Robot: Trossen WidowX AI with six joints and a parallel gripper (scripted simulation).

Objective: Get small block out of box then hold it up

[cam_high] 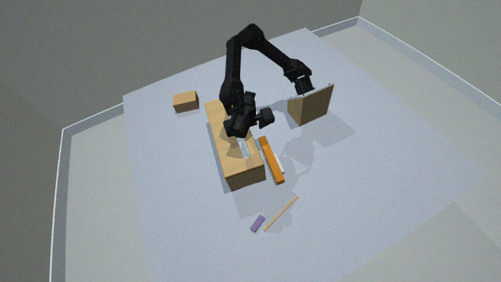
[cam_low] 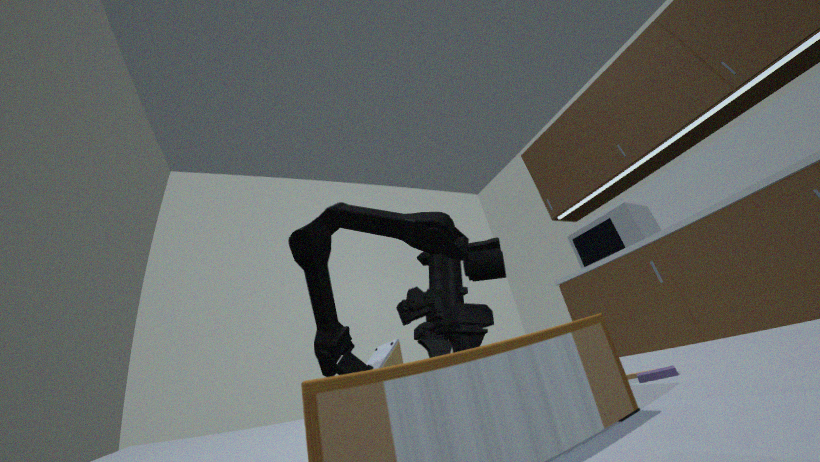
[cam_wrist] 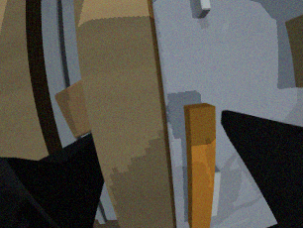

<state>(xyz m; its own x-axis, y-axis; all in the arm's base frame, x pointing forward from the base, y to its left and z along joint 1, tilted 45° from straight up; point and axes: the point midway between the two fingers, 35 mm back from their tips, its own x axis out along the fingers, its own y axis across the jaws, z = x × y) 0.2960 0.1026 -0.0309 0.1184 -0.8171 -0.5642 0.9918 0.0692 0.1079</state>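
The wooden box [cam_high: 245, 180] [cam_low: 347, 424] [cam_wrist: 129, 94] stands upright, its clear front towards the exterior camera, with a long slot in its top. A tan piece [cam_wrist: 74, 108], seemingly the small block, shows through the slot in the wrist view. No block can be made out through the front in the exterior view. My gripper [cam_low: 452, 350] [cam_wrist: 167, 123] is open and empty, low over the box. In the wrist view the left finger lies over the slot and the right one over the table beyond the box's edge. The box's top edge hides the fingertips in the exterior view.
An orange bar [cam_high: 272, 161] [cam_wrist: 202, 171] lies beside the box with a white piece [cam_high: 279, 163] [cam_wrist: 216, 190] against it. A purple block [cam_high: 257, 223] [cam_low: 658, 374] and a thin stick [cam_high: 281, 212] lie past one end. A tan block [cam_high: 186, 102] and the arm's wedge-shaped mount [cam_high: 315, 105] stand farther off.
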